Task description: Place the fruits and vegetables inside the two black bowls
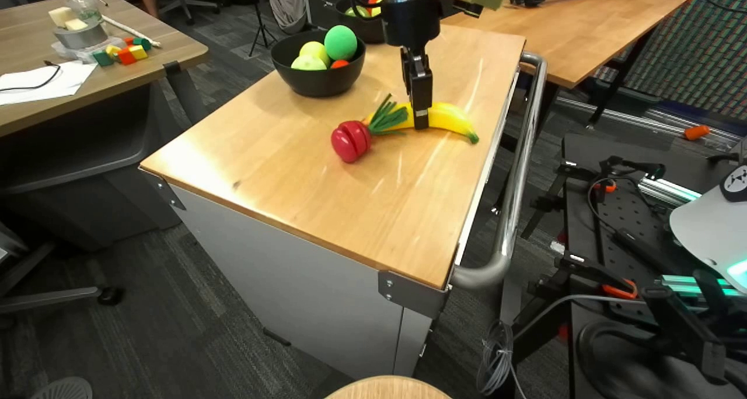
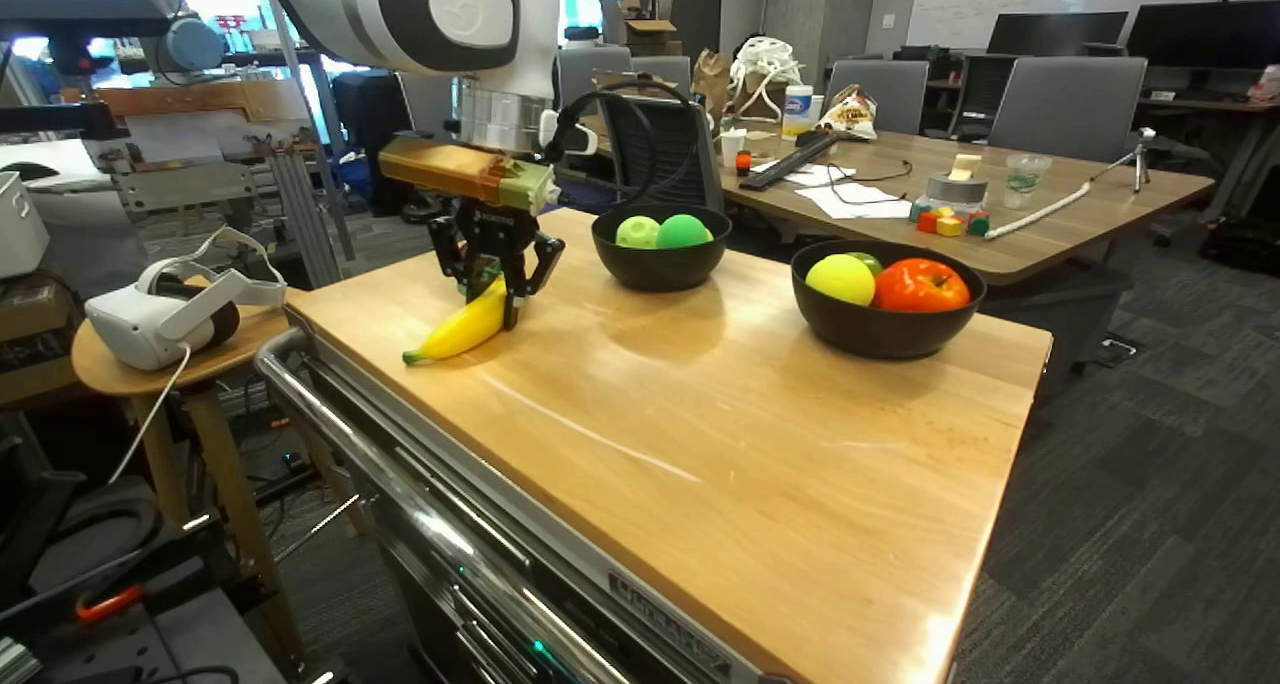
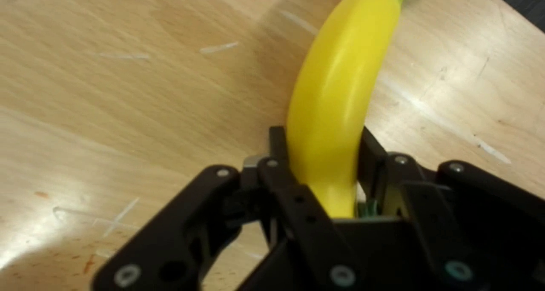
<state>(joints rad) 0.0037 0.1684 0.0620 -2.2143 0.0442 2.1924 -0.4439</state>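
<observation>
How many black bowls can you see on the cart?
2. In an exterior view, one bowl, at the right, holds red fruit; another bowl, farther left, holds a green ball.

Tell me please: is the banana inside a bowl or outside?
Outside: both exterior views show the banana on the wooden tabletop, away from the black bowls.

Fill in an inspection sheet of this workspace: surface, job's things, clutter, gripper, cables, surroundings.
Surface: tan wooden cart top, marked by pale scratches.
Job's things: two round black bowls, both holding round green, yellow and red toy produce; outside them, a glossy curved yellow banana and a round red toy vegetable with green leaves.
Clutter: small red, yellow and green blocks on the neighbouring brown wooden table.
Gripper: black two-fingered gripper, jaws closed against both sides of the banana.
Cables: grey coiled cable beside the cart's grey body.
Surroundings: white headset on a round wooden stool.
</observation>
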